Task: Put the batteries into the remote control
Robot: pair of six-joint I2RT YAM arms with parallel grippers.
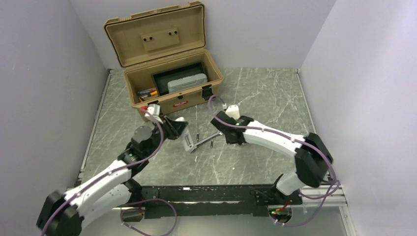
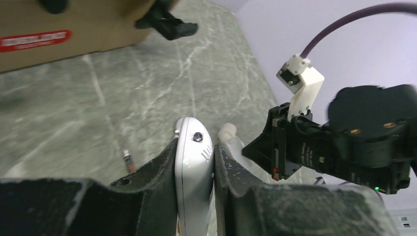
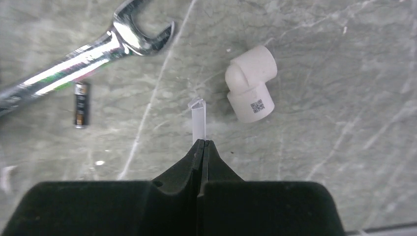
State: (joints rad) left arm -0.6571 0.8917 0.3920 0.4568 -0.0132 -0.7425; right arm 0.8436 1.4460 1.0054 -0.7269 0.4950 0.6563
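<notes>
My left gripper point(image 2: 195, 147) is shut on the remote control point(image 2: 194, 172), a slim white bar held on edge between the pads, its rounded end with a small screw sticking out past the fingertips. From above, the left gripper point(image 1: 181, 132) holds the remote control point(image 1: 188, 142) well above the table. My right gripper point(image 3: 202, 142) is shut on a thin white plastic piece point(image 3: 198, 118), seen edge-on. One battery point(image 3: 81, 104) lies on the table left of it and also shows in the left wrist view point(image 2: 129, 160). The remote's dark recess shows from above.
A silver open-ended wrench point(image 3: 88, 54) lies beside the battery, between the two grippers point(image 1: 204, 141). A white pipe elbow point(image 3: 251, 83) sits right of the right gripper. An open tan toolbox point(image 1: 167, 64) with a grey case and small tools stands at the back.
</notes>
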